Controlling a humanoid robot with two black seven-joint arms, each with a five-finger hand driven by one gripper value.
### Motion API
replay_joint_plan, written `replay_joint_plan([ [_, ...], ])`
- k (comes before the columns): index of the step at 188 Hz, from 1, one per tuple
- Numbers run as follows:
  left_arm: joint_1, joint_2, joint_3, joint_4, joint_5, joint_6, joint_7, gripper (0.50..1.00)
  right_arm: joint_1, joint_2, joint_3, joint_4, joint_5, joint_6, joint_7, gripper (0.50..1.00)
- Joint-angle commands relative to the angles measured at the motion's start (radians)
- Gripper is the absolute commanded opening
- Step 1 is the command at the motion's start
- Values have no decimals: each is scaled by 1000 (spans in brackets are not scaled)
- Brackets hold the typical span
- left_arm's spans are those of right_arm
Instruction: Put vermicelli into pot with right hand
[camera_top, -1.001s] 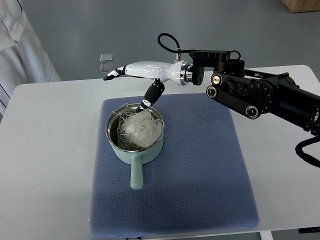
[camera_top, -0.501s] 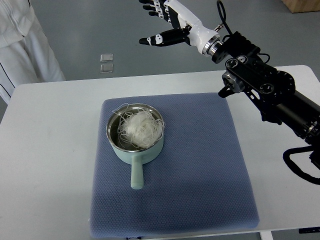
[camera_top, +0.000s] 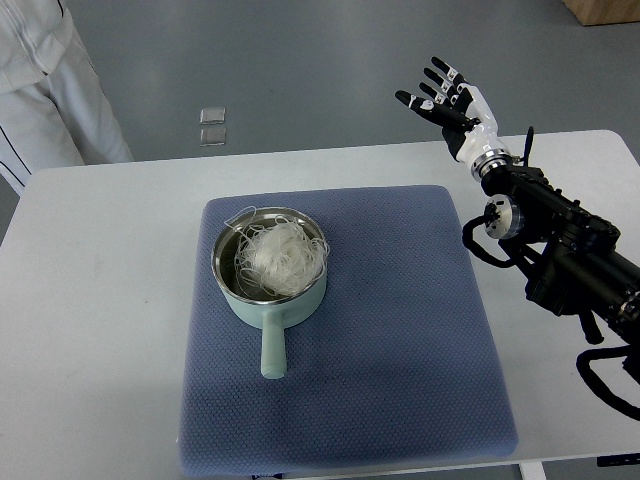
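Note:
A pale green pot (camera_top: 268, 292) with a steel inside and a handle pointing toward me stands on the left part of a blue mat (camera_top: 400, 350). A white tangle of vermicelli (camera_top: 279, 257) lies inside the pot. My right hand (camera_top: 446, 102) is raised beyond the table's far edge at the upper right, far from the pot. Its fingers are spread and it holds nothing. Its black arm (camera_top: 560, 250) runs down along the right edge. My left arm is out of view.
The white table (camera_top: 90, 300) carries the mat. A person in white clothes (camera_top: 45, 80) stands at the top left corner. Two small clear squares (camera_top: 212, 125) lie on the grey floor behind the table.
My right hand has left the pot: it rose from just above the rim, swung up and to the right, and now stands open past the table's far edge. The vermicelli stays in the pot.

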Motion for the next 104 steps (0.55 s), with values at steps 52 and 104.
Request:
replay_joint_plan([
  [52,0,0,0,0,0,1,0,1000,-54,2,0,-3,46,-4,28,926],
  [104,0,0,0,0,0,-1,0,1000,-84,-9,0,-3,46,-6,41,926],
])
